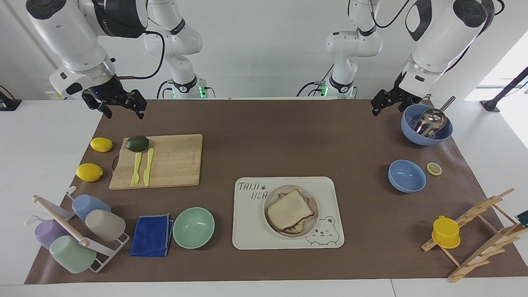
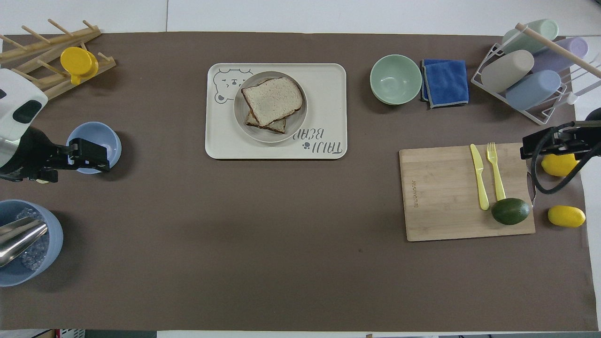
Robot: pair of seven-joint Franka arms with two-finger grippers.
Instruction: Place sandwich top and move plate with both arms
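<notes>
Two arms: both hang idle, well apart from the food, each at its own end of the table.
Left gripper (image 1: 385, 103): fingers spread, holding nothing, up in the air beside the blue bowl with the metal scoop (image 1: 427, 124).
Right gripper (image 1: 119, 105): fingers spread too, empty, raised near the cutting board (image 1: 173, 161) at its end.
Sandwich top (image 1: 290, 210): lies on the lower slice, skewed a little, so the stack looks closed already.
Plate (image 1: 270, 201): sits on the bear-printed tray (image 1: 326, 189), with the mint bowl (image 1: 193, 227) near it.
Handling: bread looks soft and light, easily dented; I'd leave it alone.
Hold: plate seems stiff, shallow, perhaps slippery; I'd pinch its raised rim at two facing points, one gripper each, and keep it level so the slices don't slide.
</notes>
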